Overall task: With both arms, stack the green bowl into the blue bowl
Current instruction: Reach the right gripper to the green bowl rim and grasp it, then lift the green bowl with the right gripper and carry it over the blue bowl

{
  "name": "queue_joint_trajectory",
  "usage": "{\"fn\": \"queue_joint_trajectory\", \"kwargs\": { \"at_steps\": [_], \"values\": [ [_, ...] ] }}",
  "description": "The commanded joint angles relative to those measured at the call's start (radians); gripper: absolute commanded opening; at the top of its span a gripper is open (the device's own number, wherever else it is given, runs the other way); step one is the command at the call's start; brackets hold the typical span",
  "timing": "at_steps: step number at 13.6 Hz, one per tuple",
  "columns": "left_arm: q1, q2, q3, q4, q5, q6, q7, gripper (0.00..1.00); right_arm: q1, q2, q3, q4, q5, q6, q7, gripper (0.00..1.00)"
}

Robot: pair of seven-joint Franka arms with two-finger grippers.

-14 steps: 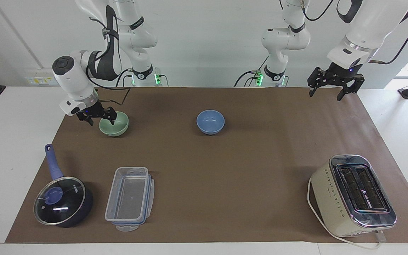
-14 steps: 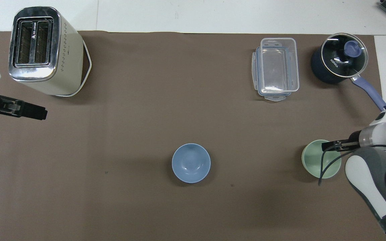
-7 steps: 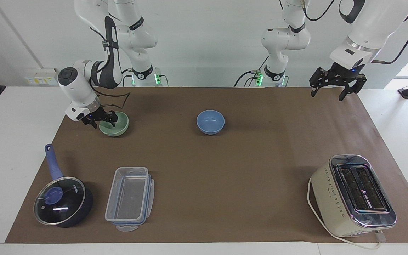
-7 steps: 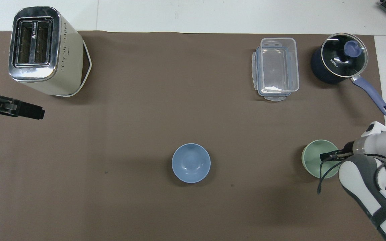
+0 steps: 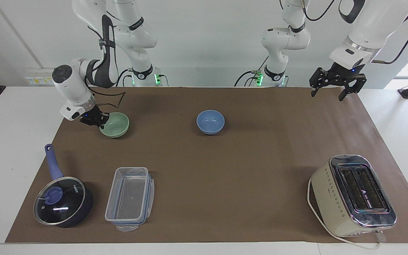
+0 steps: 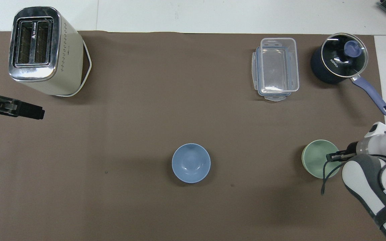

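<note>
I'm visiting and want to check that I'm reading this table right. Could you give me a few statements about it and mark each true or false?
1. The right hand is shut on the green bowl's rim. True.
2. The green bowl sits inside the blue bowl. False: they stand apart on the mat.
3. The left hand is open, holding nothing. True.
4. The pot has no lid. False: a glass lid covers it.
5. The toaster stands beside the green bowl. False: it stands at the left arm's end.

Bare mat [image 5: 161,120] between green bowl [image 5: 115,124] and blue bowl [image 5: 210,122]. Pan [image 5: 64,200], box [image 5: 129,199], toaster [image 5: 354,194] stand farther from the robots, well apart.
</note>
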Motion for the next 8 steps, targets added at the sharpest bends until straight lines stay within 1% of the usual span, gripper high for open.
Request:
{"fn": "queue_joint_trajectory", "kwargs": {
  "at_steps": [1,3,4,5,6,8],
  "values": [
    [0.015,0.011,-0.005,0.024,0.007,-0.022,0.009,1.0,0.013,0.006,0.014,0.168,-0.004,-0.195,-0.018,0.0],
    [0.013,0.011,-0.005,0.024,0.007,-0.023,0.009,1.0,0.074,0.007,0.015,0.282,0.042,-0.317,-0.018,0.0],
    [0.013,0.011,-0.005,0.024,0.007,-0.024,0.009,1.0,0.108,0.007,0.017,0.313,0.074,-0.34,-0.017,0.0],
    [0.015,0.011,-0.005,0.024,0.007,-0.023,0.009,1.0,0.155,0.007,0.02,0.336,0.108,-0.346,-0.001,0.0],
    [0.015,0.011,-0.005,0.024,0.007,-0.024,0.009,1.0,0.197,0.007,0.021,0.348,0.136,-0.347,0.058,0.0],
    [0.013,0.011,-0.005,0.024,0.007,-0.024,0.009,1.0,0.29,0.01,0.021,0.362,0.141,-0.342,0.19,0.0]
  ]
}}
